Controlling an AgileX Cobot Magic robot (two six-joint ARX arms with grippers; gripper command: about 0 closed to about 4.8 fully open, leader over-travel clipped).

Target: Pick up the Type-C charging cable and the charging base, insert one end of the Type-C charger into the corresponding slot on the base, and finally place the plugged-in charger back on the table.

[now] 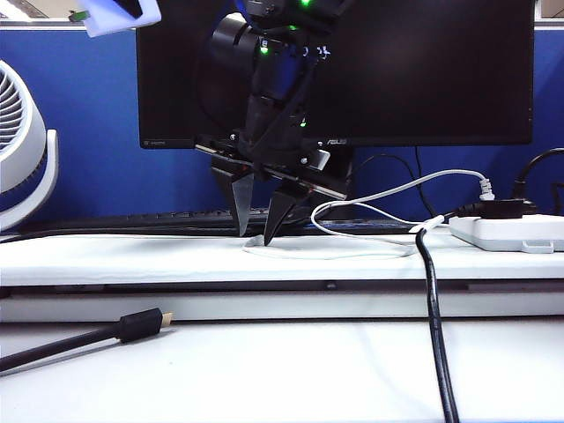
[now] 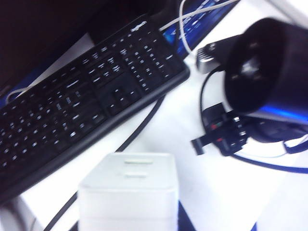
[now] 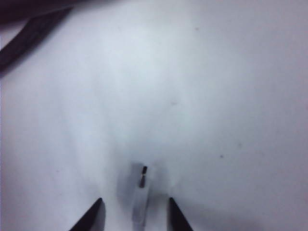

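Note:
The Type-C charging cable (image 1: 370, 198) loops over the raised ledge of the table (image 1: 132, 256). Its small white plug end (image 3: 141, 190) lies flat on the ledge. My right gripper (image 1: 257, 231) points down at the ledge and is open. Its black fingertips (image 3: 94, 215) stand either side of the plug without touching it. My left gripper (image 2: 129, 222) is shut on the charging base (image 2: 129, 192), a white block with two slots on its upper face. It holds the base high in the air, at the top left of the exterior view (image 1: 119, 18).
A black keyboard (image 2: 86, 96) and a monitor (image 1: 423, 70) stand behind the ledge. A white power strip (image 1: 511, 231) sits at the right, with a thick black cord (image 1: 436, 335) running down from it. A black gold-tipped cable (image 1: 132, 328) lies at front left, and a fan (image 1: 22, 141) at far left.

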